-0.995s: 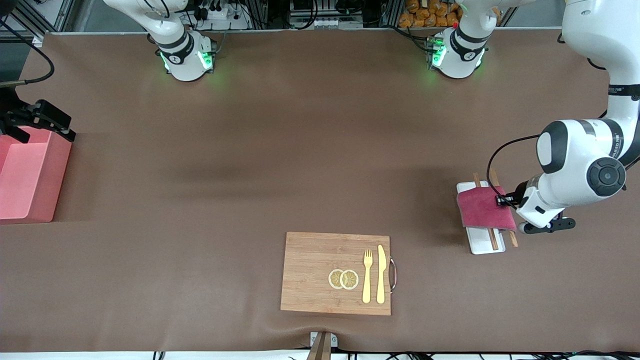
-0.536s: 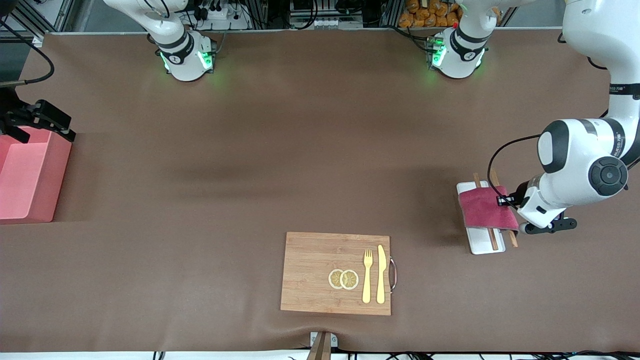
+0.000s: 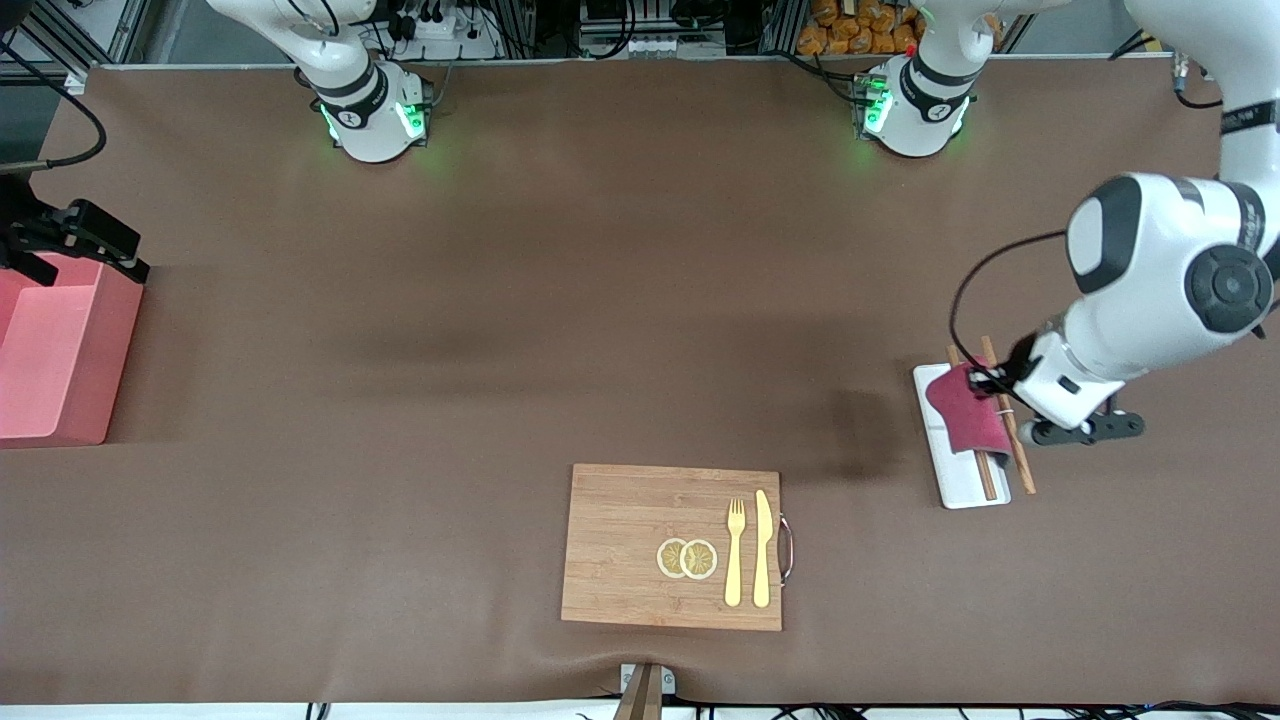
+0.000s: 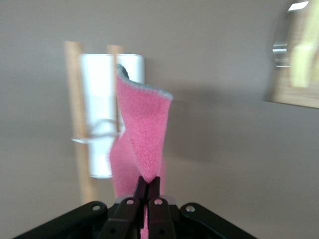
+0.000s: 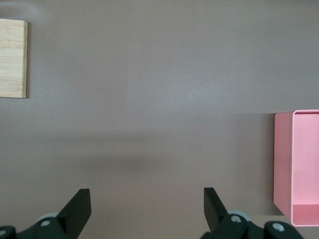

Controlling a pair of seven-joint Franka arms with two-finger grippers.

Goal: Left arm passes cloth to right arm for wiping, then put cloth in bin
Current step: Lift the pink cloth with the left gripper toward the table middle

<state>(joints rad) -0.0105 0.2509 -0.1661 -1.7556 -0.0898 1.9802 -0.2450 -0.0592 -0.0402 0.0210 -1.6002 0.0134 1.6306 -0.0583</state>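
Observation:
The crimson cloth (image 3: 968, 415) hangs from my left gripper (image 3: 990, 385), which is shut on one of its edges and holds it up over the white tray (image 3: 960, 488). In the left wrist view the cloth (image 4: 142, 129) droops from the closed gripper (image 4: 148, 181) above the tray (image 4: 97, 89). My right gripper (image 3: 62, 240) is open and empty, waiting over the rim of the pink bin (image 3: 60, 350) at the right arm's end of the table. In the right wrist view the gripper (image 5: 147, 206) is spread wide over bare table beside the bin (image 5: 299, 164).
Two wooden chopsticks (image 3: 1020, 465) lie along the tray, partly under the cloth. A wooden board (image 3: 620, 540), nearer the front camera at mid-table, carries a fork (image 3: 735, 560), a knife (image 3: 762, 550) and two lemon slices (image 3: 687, 558).
My left gripper has risen with the cloth in it. The cloth went from lying flat across the tray to hanging folded from one edge. The right arm has not moved.

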